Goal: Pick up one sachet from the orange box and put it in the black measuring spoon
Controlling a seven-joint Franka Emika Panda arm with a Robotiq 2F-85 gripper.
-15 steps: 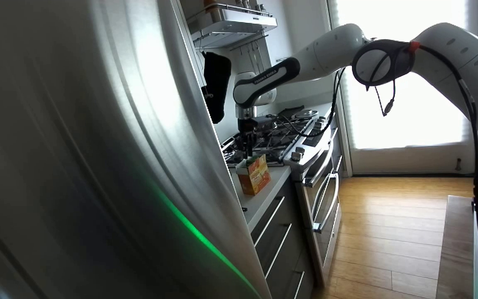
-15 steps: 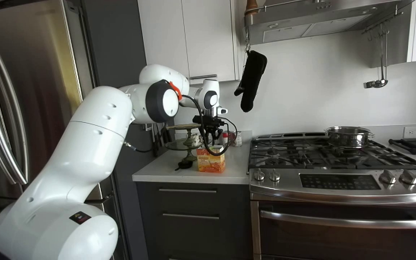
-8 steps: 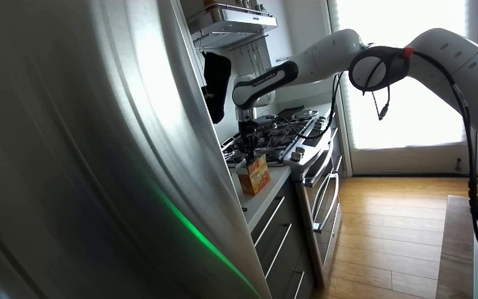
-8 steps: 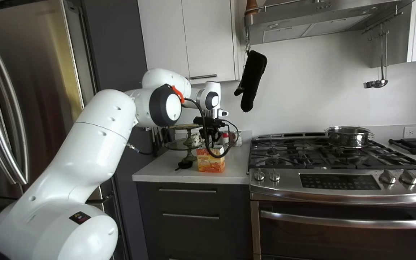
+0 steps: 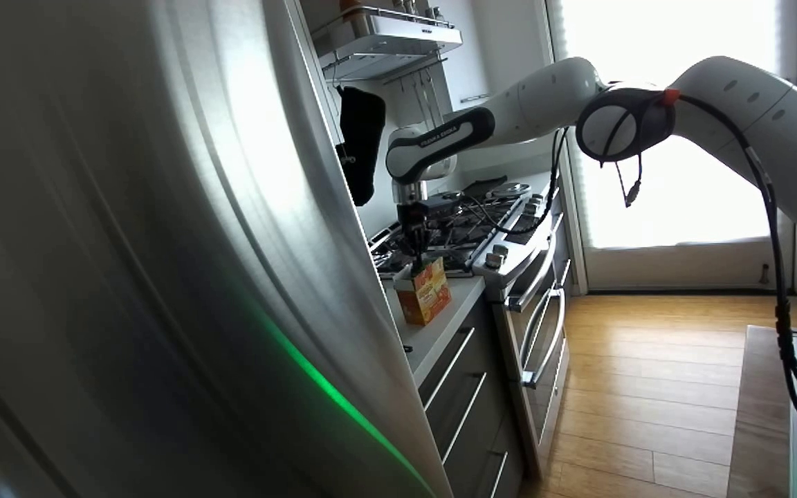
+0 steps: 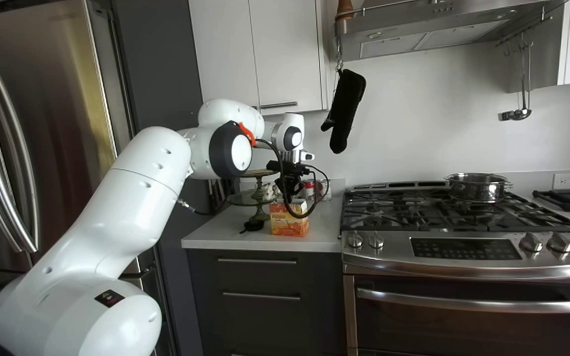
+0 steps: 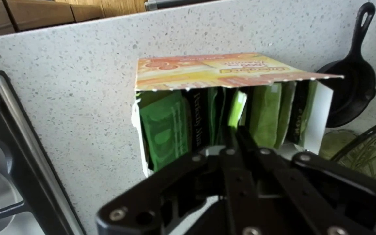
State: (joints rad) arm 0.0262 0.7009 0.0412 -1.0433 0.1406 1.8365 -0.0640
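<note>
The picking step seems in hand: the end effector (image 7: 236, 130), fingers drawn together, appears to grip a light-green sachet (image 7: 238, 107) inside the open orange box (image 7: 204, 71). The black measuring spoon (image 7: 348, 88) lies just beside the box on the worktop (image 7: 86, 85). The next move likely calls for a straight lift clear of the cardboard rim, then a sideways carry to the spoon's bowl.

In an exterior view, white glare fills a window (image 5: 696, 207) at two o'clock, with plank flooring (image 5: 647, 401) at four and a steel refrigerator (image 5: 129, 249) at nine; in an exterior view, white cupboards (image 6: 285, 54) hang at twelve, a pale wall (image 6: 428, 113) at two.
</note>
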